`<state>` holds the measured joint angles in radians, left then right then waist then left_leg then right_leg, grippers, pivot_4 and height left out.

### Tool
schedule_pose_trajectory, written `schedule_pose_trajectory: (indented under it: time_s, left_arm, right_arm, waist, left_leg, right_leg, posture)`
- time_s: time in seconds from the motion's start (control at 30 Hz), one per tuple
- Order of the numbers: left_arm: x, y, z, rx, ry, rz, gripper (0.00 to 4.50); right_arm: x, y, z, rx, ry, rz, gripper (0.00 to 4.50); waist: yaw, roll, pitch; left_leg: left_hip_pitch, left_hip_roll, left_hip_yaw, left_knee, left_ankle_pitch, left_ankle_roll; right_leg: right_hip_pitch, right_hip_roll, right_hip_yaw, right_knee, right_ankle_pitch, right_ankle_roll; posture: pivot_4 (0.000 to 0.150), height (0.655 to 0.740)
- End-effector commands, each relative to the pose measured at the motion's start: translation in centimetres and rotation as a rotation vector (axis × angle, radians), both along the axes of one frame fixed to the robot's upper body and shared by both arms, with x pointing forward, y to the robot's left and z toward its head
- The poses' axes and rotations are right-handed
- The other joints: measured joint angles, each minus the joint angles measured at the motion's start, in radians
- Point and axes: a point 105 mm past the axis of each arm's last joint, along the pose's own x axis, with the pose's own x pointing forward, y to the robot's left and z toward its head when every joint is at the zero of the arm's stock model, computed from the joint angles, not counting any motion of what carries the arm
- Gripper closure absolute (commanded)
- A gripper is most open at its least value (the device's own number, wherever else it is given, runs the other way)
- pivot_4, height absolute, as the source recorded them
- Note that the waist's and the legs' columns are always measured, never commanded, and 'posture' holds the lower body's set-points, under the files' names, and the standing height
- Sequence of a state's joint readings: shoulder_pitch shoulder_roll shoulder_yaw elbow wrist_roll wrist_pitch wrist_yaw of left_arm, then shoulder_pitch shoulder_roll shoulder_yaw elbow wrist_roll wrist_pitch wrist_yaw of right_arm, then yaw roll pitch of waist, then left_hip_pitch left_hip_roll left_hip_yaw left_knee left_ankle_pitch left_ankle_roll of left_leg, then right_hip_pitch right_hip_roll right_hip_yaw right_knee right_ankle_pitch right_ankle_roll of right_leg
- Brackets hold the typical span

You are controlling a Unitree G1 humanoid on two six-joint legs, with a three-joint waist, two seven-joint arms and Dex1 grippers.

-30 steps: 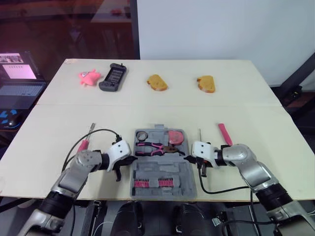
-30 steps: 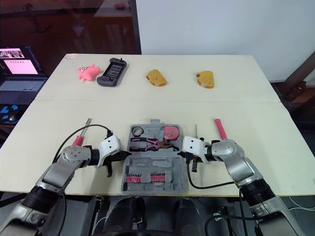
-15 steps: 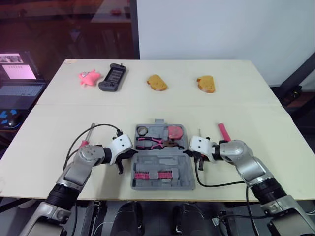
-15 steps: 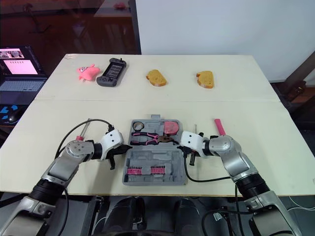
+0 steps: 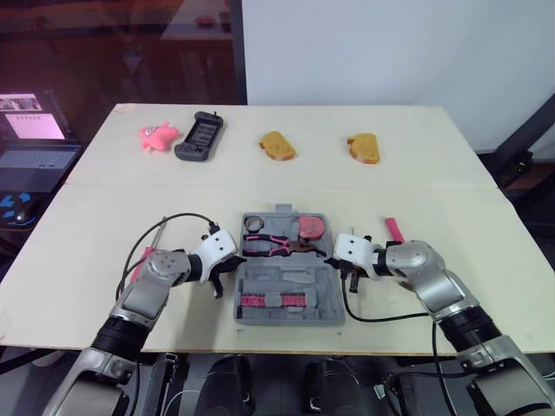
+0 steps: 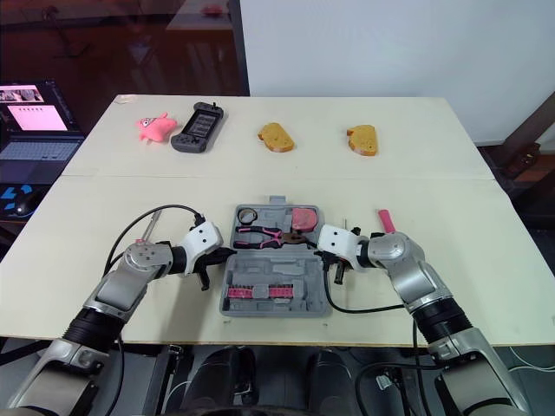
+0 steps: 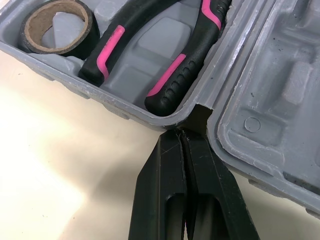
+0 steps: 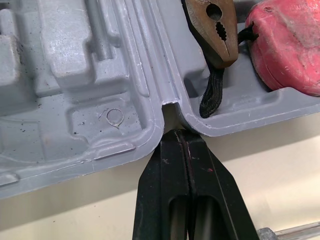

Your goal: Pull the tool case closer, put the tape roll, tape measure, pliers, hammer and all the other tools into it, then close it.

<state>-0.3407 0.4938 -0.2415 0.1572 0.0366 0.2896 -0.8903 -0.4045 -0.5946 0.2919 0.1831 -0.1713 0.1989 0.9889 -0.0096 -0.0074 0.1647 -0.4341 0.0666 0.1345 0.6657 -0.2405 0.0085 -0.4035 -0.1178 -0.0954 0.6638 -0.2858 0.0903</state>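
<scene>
The grey tool case (image 5: 290, 279) lies open near the table's front edge. Its far half holds a black tape roll (image 5: 252, 224), pink-and-black pliers (image 5: 273, 245) and a red tape measure (image 5: 312, 228). Pink bits (image 5: 270, 301) sit in the near half. My left gripper (image 5: 231, 268) is shut, its tips pressed into the case's left hinge notch. My right gripper (image 5: 335, 258) is shut at the right hinge notch. A pink-handled screwdriver (image 5: 149, 251) lies left of the case. A pink-handled tool (image 5: 395, 230) lies to its right.
Along the far side of the table lie a pink toy (image 5: 156, 135), a black game controller (image 5: 199, 135) and two yellow-brown pieces (image 5: 277, 145) (image 5: 363, 148). A laptop (image 5: 35, 139) stands off the table to the left.
The case has slid a little away from the front edge, and both shut grippers have moved with it at its hinge notches. The loose tools beside it stayed put.
</scene>
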Motion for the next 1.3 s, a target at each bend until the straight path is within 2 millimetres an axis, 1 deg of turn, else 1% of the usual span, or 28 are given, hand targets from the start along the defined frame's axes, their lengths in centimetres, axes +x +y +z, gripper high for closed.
schedule_pose_trajectory:
  time_s: [0.03, 0.17, 0.43, 0.73, 0.9, 1.3]
  left_arm:
    - [-1.1, -2.7, 0.9, -0.055, -0.028, -0.107, 4.43]
    - [-1.6, -2.9, 0.7, -0.062, -0.015, -0.114, 4.43]
    - [-2.0, -2.9, 0.4, -0.057, -0.004, -0.119, 4.43]
    - [-2.7, -3.4, 0.3, -0.073, 0.012, -0.144, 4.43]
    - [-2.4, -3.2, 0.2, -0.065, 0.01, -0.131, 4.43]
    - [-2.5, -3.8, 0.1, -0.075, 0.018, -0.14, 4.43]
  right_arm:
    - [-0.9, 1.9, -0.1, 0.039, 0.014, 0.056, 4.5]
    - [-1.2, 1.7, -0.3, 0.039, 0.027, 0.052, 4.5]
    - [-2.2, 2.2, -0.8, 0.049, 0.07, 0.065, 4.5]
    - [-2.7, 2.5, -1.1, 0.052, 0.09, 0.065, 4.5]
    - [-2.8, 2.5, -1.3, 0.053, 0.097, 0.064, 4.5]
    - [-3.1, 2.2, -1.5, 0.046, 0.117, 0.055, 4.5]
  waist:
    - [0.0, 0.0, 0.0]
    - [0.0, 0.0, 0.0]
    - [0.0, 0.0, 0.0]
    - [-0.001, 0.0, 0.0]
    - [-0.001, -0.001, -0.001]
    - [0.001, -0.001, -0.001]
  left_leg:
    - [0.0, 0.0, 0.0, 0.0, 0.0, 0.0]
    - [0.0, 0.0, 0.0, 0.0, 0.0, 0.0]
    - [0.0, 0.0, 0.0, 0.0, 0.0, 0.0]
    - [0.0, 0.0, 0.0, 0.0, 0.0, 0.001]
    - [0.0, 0.0, 0.0, 0.0, 0.0, 0.001]
    - [0.0, 0.0, 0.0, 0.0, -0.001, 0.001]
  right_leg:
    - [0.0, 0.0, 0.0, 0.0, 0.0, 0.0]
    - [0.0, 0.0, 0.0, 0.0, 0.0, 0.0]
    - [0.0, 0.0, 0.0, 0.0, -0.001, 0.001]
    - [0.0, 0.0, 0.0, 0.0, -0.001, 0.001]
    - [0.0, 0.0, 0.0, 0.0, -0.001, 0.001]
    - [0.0, 0.0, 0.0, 0.0, -0.001, 0.001]
  posture:
    - [0.15, 0.7188]
    - [0.15, 0.7188]
    - [0.15, 0.7188]
    - [0.15, 0.7188]
    - [0.15, 0.7188]
    - [0.15, 0.7188]
